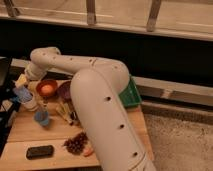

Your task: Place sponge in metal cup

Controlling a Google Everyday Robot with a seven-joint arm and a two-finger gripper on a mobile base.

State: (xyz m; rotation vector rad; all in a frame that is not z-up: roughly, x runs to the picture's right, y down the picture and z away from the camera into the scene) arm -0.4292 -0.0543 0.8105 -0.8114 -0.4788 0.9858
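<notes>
While the gripper [22, 82] hangs, fingers released, just above the sponge [22, 94] beside the whitish cup [30, 103] at the left of the worktop [60, 145], a skewed descent could clip and tip that cup.

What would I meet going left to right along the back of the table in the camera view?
The tool at the table left end, then the orange bowl, the purple bowl, and, past the robot's arm, the green container.

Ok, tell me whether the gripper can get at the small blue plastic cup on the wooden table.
Probably yes: the gripper hangs near the wooden table's left end, just beyond the blue plastic cup, whose top is uncovered; a whitish cup stands beside it.
</notes>
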